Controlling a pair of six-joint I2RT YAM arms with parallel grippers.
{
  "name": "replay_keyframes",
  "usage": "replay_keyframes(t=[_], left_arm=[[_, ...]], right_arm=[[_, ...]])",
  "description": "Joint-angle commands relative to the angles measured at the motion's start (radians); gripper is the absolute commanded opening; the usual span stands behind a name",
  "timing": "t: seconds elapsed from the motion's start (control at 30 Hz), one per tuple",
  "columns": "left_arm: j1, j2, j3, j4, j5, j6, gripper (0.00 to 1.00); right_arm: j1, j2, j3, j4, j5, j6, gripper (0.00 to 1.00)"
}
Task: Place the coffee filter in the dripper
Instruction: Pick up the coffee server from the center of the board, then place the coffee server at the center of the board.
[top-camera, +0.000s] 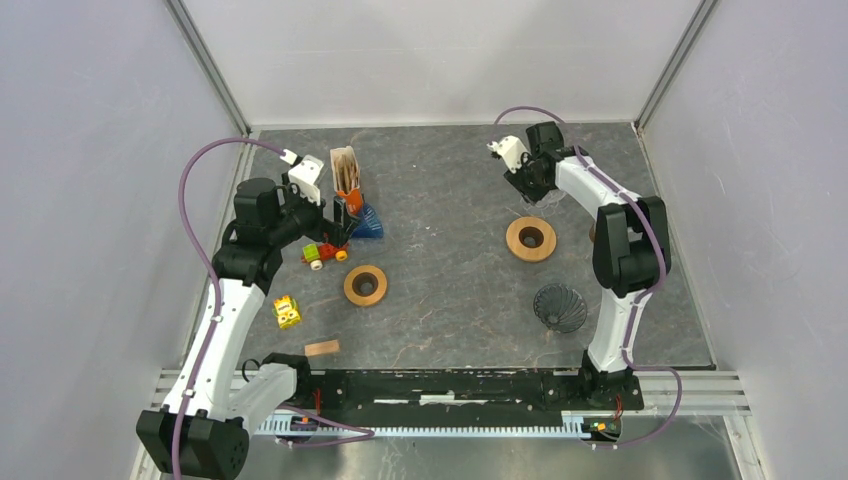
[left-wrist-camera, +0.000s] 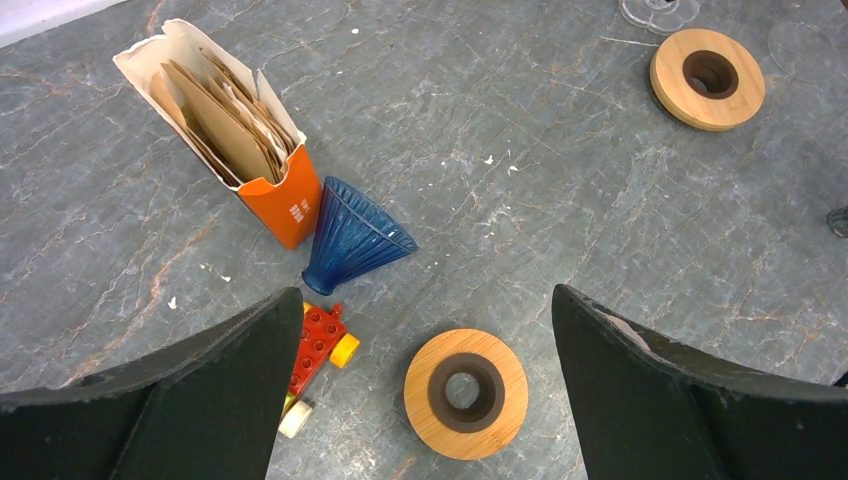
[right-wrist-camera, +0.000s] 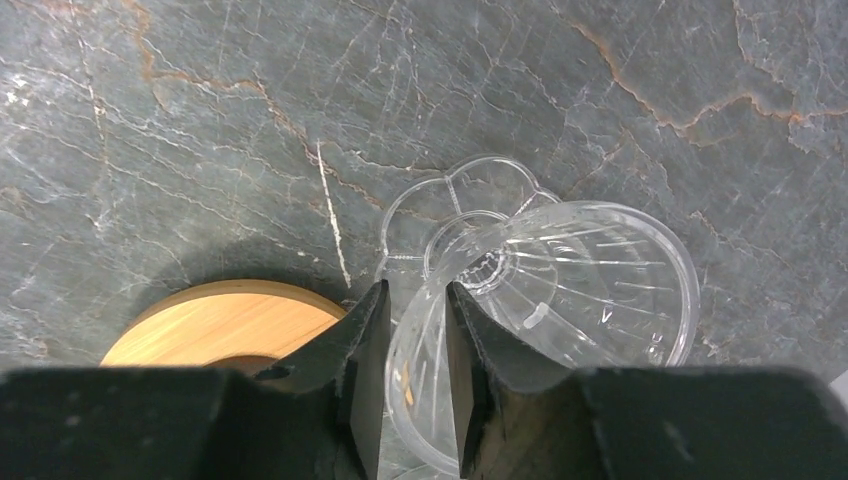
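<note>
Slippage is the worry — the right end effector (right-wrist-camera: 410, 300) is closing on only the thin rim of the clear dripper (right-wrist-camera: 560, 280), which stands upright on the counter (right-wrist-camera: 200, 120) at far right. Smooth plastic could twist or pop free. Filters (left-wrist-camera: 215, 120) wait in their box (left-wrist-camera: 290, 210) far left — near the left end effector (left-wrist-camera: 422, 295), spread wide and empty.

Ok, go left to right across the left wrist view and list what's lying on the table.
orange box of coffee filters → blue dripper → near wooden ring → far wooden ring. The red toy car is left out: it lies below the box and dripper, overlapping both.
</note>
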Motion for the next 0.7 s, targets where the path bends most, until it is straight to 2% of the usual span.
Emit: replay_keyframes(t=[0.0, 0.13, 0.27, 0.43, 0.67], left_arm=[[-0.001, -0.024, -0.002, 0.042, 0.005, 0.026, 1.0], [0.0, -0.025, 0.007, 0.023, -0.016, 0.043, 1.0], [-0.001, -0.031, 0.005, 0.022, -0.026, 0.04, 1.0], [0.0, -0.026, 0.003, 0.026, -0.053, 0.04, 1.0], [0.0, -0.017, 0.018, 0.026, -0.111, 0.038, 1.0]], right_arm=[[0.016, -0.006, 0.07, -0.021, 0.009, -0.017, 0.27], [0.086, -0.071, 0.021, 0.009, 0.046, -0.038, 0.11], [0.179, -0.133, -0.022, 0.014, 0.082, -0.056, 0.0], [0.311, -0.247, -0.177, 0.089, 0.043, -0.032, 0.0], [0.514, -0.388, -0.405, 0.236, 0.096, -0.004, 0.0]])
